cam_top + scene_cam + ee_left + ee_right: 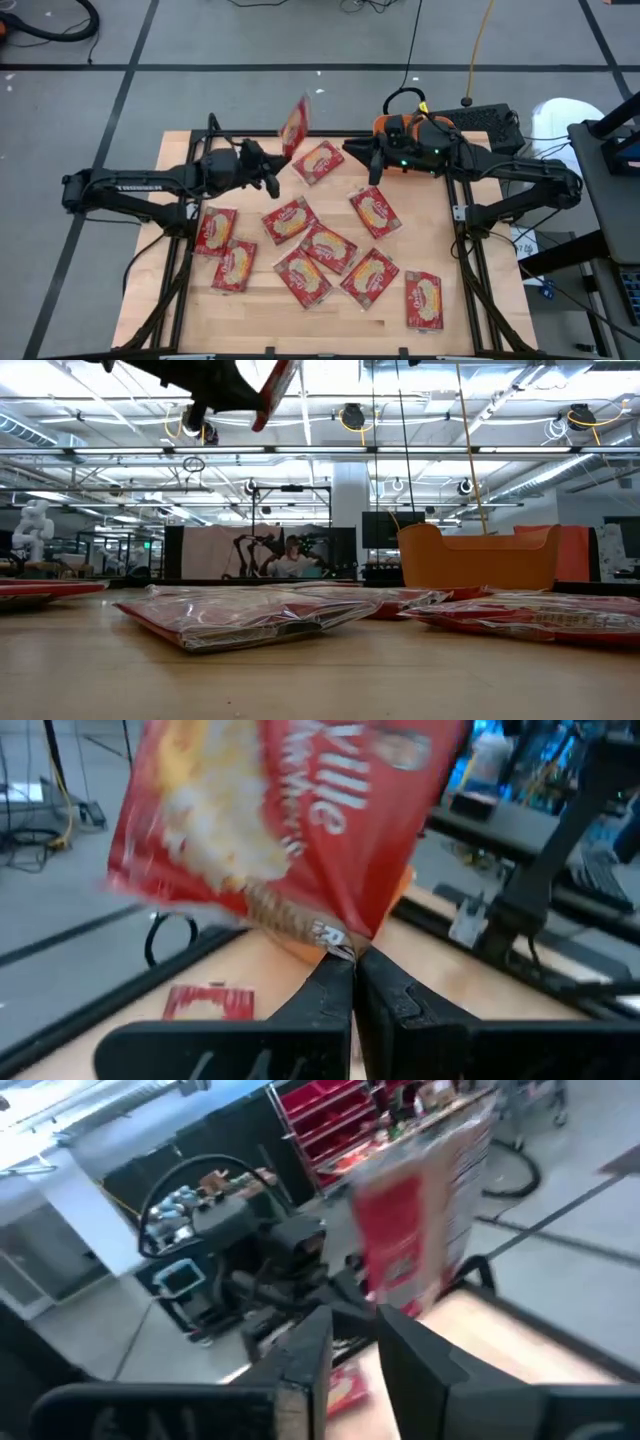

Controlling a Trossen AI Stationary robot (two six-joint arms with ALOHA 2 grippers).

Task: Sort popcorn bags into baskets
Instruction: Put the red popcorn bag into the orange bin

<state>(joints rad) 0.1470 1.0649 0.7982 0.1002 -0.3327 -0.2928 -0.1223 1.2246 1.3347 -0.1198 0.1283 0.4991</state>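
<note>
Popcorn bag point(294, 126) hangs pinched in left gripper point(274, 172) above table's far edge; we see right gripper point(350, 1345) narrowly parted, empty.

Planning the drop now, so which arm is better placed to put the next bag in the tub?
Left. The left gripper is already shut on a raised bag. The tub stands by the right gripper, which holds nothing, fingers slightly apart.

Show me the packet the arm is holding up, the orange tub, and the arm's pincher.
held bag point(294, 127), high view, its red middle.
tub point(478, 560), low view, its front wall.
left gripper point(354, 982), left wrist view, between its fingertips.
</note>
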